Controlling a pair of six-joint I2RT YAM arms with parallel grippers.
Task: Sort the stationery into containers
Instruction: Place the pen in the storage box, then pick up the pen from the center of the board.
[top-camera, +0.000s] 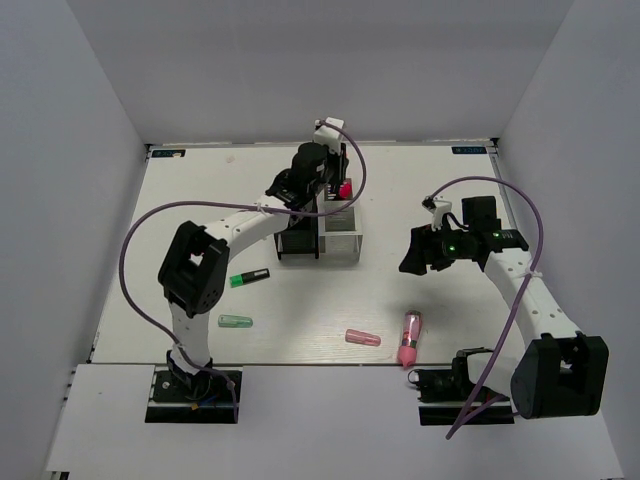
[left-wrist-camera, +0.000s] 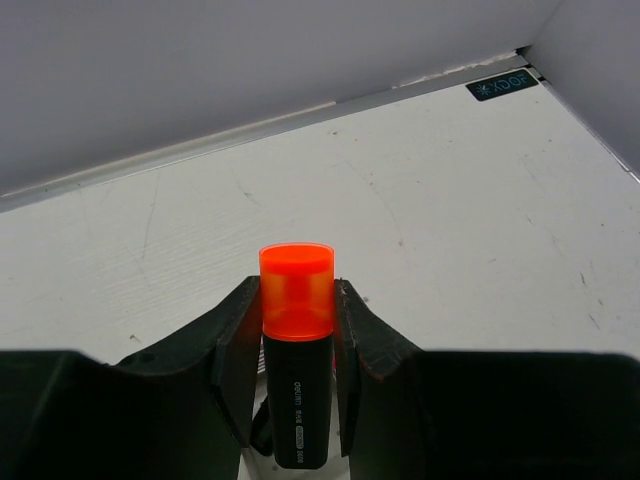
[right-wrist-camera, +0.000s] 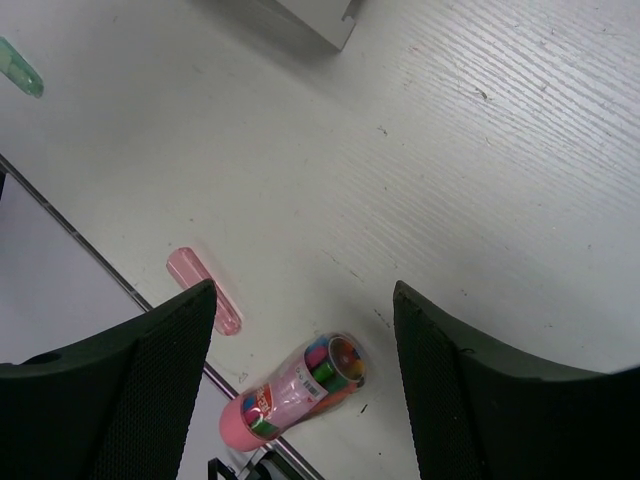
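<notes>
My left gripper (top-camera: 337, 180) is shut on a black highlighter with an orange cap (left-wrist-camera: 296, 300), held just above the far end of the two adjoining containers, one black (top-camera: 298, 243) and one white-grey (top-camera: 342, 243). In the left wrist view the fingers (left-wrist-camera: 236, 345) clamp its cap with the body pointing down. My right gripper (top-camera: 413, 256) is open and empty, hovering right of the boxes. Through its jaws (right-wrist-camera: 302, 295) I see a pink-clear tube (right-wrist-camera: 295, 390) and a pink capsule (right-wrist-camera: 203, 290) on the table. A green-capped highlighter (top-camera: 250, 278) and a pale green capsule (top-camera: 235, 321) lie at the left.
The pink capsule (top-camera: 362, 338) and the tube (top-camera: 410, 338) lie near the table's front edge (top-camera: 300, 364). White walls enclose the table on three sides. A corner of the white-grey box (right-wrist-camera: 320, 20) and the green capsule (right-wrist-camera: 20, 68) show in the right wrist view.
</notes>
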